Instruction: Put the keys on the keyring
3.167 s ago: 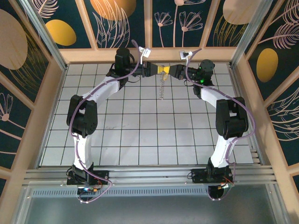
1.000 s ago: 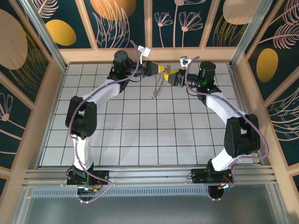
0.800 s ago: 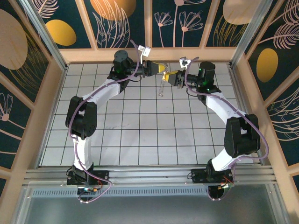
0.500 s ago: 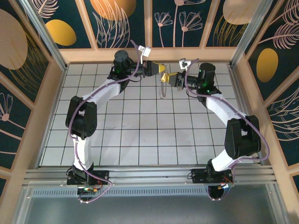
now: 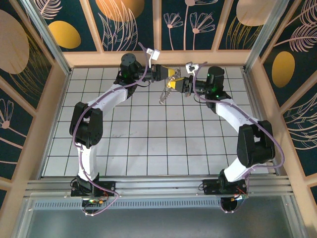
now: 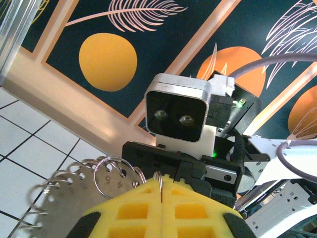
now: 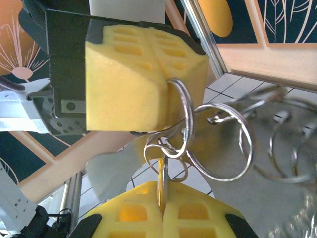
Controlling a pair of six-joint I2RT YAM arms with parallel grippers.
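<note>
While the keyring (image 5: 164,95) is being pinched by the closed left gripper (image 5: 171,73) so that it is hanging free over the far tiles (image 5: 143,101), the key (image 7: 162,184) is being clamped edge-on in the closed right gripper (image 5: 176,83) and, apparently, presented for threading.

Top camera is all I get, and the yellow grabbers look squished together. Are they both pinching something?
Observer: Yes. The left wrist view shows the left gripper shut on a thin ring of the keyring.
Operator: And the other grabber?
Observer: In the right wrist view the right gripper is shut on a thin gold edge, probably the key.
Operator: Are the rings joined up?
Observer: Yes, there the keyring's rings hook through one another just above the key.
</note>
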